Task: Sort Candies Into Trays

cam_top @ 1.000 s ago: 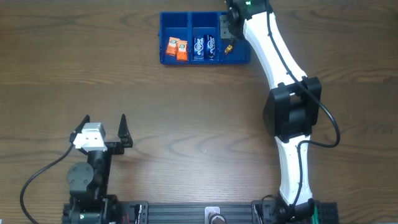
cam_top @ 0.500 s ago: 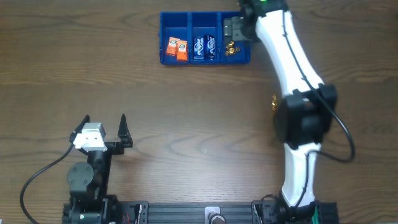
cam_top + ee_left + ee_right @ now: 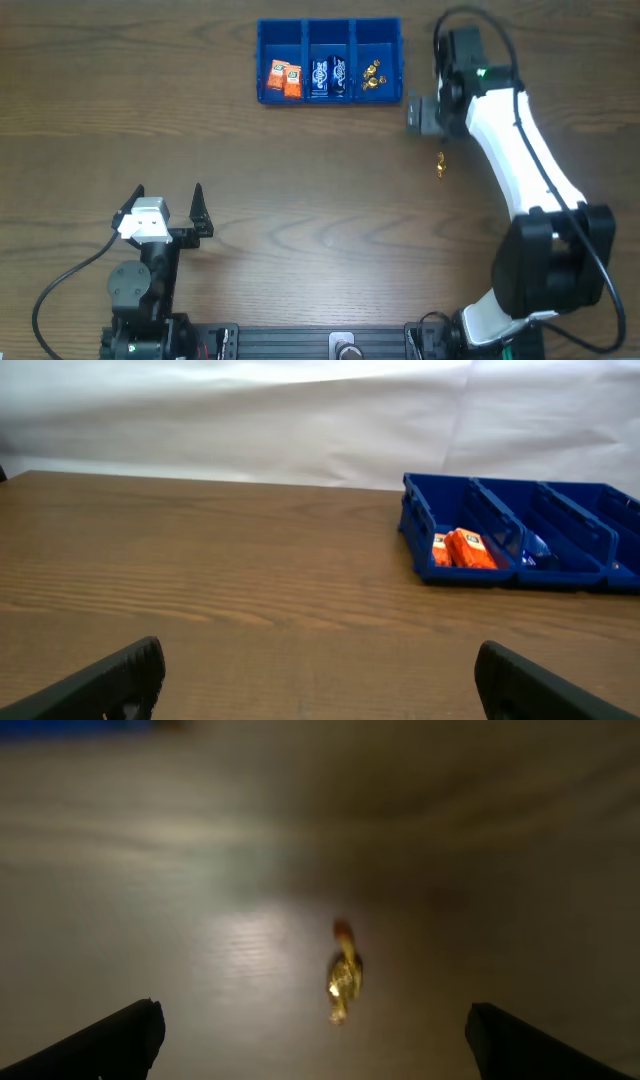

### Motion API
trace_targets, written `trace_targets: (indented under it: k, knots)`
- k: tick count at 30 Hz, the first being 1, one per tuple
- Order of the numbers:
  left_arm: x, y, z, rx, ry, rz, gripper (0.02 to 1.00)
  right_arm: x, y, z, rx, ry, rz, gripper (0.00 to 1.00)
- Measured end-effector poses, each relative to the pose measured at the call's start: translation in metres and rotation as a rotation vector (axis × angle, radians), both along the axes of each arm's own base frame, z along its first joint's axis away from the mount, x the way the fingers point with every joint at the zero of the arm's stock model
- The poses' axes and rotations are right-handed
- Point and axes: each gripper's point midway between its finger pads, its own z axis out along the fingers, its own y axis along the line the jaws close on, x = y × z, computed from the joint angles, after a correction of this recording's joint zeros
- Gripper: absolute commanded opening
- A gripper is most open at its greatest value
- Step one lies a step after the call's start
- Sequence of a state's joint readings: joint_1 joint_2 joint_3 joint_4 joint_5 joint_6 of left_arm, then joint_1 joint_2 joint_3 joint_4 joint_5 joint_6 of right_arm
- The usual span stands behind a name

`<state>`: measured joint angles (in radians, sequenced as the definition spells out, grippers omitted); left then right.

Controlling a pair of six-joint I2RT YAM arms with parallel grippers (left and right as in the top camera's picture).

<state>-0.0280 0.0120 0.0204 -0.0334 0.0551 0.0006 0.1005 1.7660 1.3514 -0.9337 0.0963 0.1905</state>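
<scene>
A blue tray (image 3: 330, 24) with three compartments sits at the table's far edge. Orange candies (image 3: 283, 77) lie in its left compartment, blue ones (image 3: 329, 76) in the middle, gold ones (image 3: 373, 75) in the right. One gold-wrapped candy (image 3: 440, 165) lies loose on the wood, right of the tray. My right gripper (image 3: 420, 116) hangs open above the table near it; in its wrist view the gold candy (image 3: 343, 976) lies between and beyond the spread fingers. My left gripper (image 3: 168, 205) rests open near its base, facing the tray (image 3: 520, 565) and the orange candies (image 3: 462, 549).
Bare wood table (image 3: 250, 170) surrounds the tray. A white wall backs the table in the left wrist view.
My right arm has swung away from the tray's right compartment, moving right and toward the near side, and now hovers by the loose gold candy. More gold candy lies in that compartment. The left arm stayed still.
</scene>
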Motion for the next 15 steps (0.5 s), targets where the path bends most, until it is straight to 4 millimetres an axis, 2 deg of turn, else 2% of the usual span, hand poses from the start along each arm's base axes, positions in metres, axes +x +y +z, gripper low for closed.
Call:
trace_targets:
  k: [3, 10, 15]
  knots:
    - [0.000, 0.000, 0.000, 0.000, 0.000, 0.000, 0.998, -0.015, -0.006, -0.031, 0.032, 0.052, -0.001, 1.000]
    - [0.000, 0.000, 0.000, 0.000, 0.000, 0.000, 0.998, -0.020, -0.015, -0.051, 0.088, 0.052, 0.000, 0.993]
    - [0.000, 0.000, 0.000, 0.000, 0.000, 0.000, 0.998, -0.021, -0.012, -0.065, 0.101, 0.076, 0.022, 0.980]
